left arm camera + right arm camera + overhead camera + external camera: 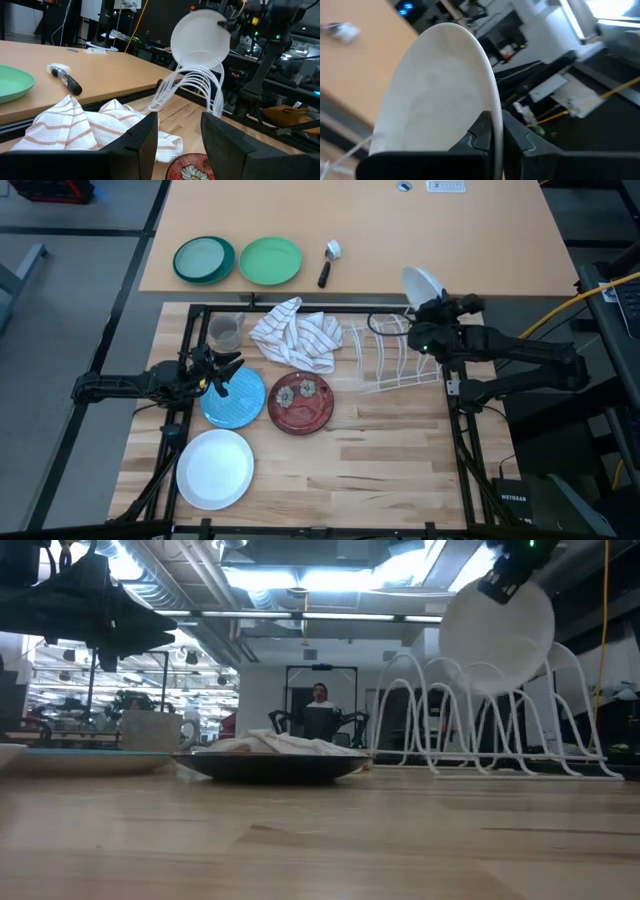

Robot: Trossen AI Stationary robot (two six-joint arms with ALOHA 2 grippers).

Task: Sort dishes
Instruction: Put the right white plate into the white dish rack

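Gripping a white plate (421, 283) by its rim, upright, above the white wire dish rack (392, 358) at the wooden surface's (390, 450) far right: right tool (432, 308), fingers clamped on the edge. Hovering with fingers parted over the light blue plate (238, 402): left tool (218, 370). Just beside it, the dark red flowered plate (301, 402); nearer the front, another white plate (214, 468). Behind them, a striped cloth (296, 332).

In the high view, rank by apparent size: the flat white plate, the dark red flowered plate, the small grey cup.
1. Flat white plate, largest.
2. Dark red flowered plate, only slightly smaller.
3. Small grey cup, clearly smallest.
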